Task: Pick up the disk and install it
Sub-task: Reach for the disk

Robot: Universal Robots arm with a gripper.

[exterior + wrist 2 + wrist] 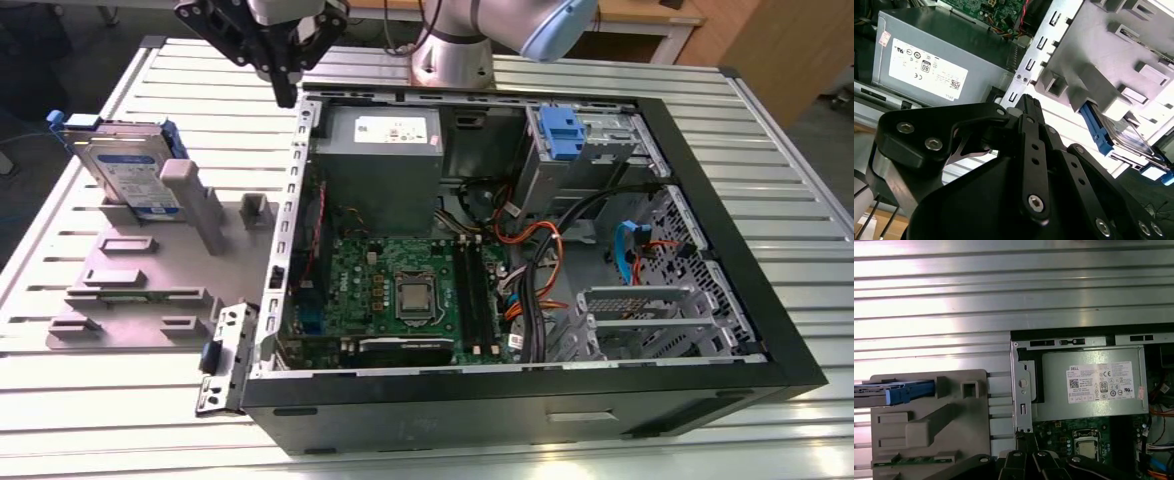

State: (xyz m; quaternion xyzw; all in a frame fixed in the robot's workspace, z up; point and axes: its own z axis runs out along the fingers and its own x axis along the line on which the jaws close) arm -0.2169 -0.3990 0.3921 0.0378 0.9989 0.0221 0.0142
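Observation:
The disk [127, 170] is a silver-grey drive with a white-and-blue label and blue side rails. It stands on edge in a grey holder [147, 270] at the exterior view's left, on the slatted table. Both wrist views catch the disk [1126, 137] [894, 390] as a thin edge with a blue rail. My gripper [284, 98] hangs above the table by the far left corner of the open computer case [534, 395], well apart from the disk. Its black fingers [1029, 102] lie together with nothing between them, and its tip [1024, 437] sits over the case's edge.
Inside the case are a grey power-supply box [380, 150], a green motherboard [400, 290], loose cables and a blue-fronted drive bay [561, 135]. A metal bracket with a blue piece [220, 355] leans against the case's near left corner. The arm's base [454, 60] stands behind the case.

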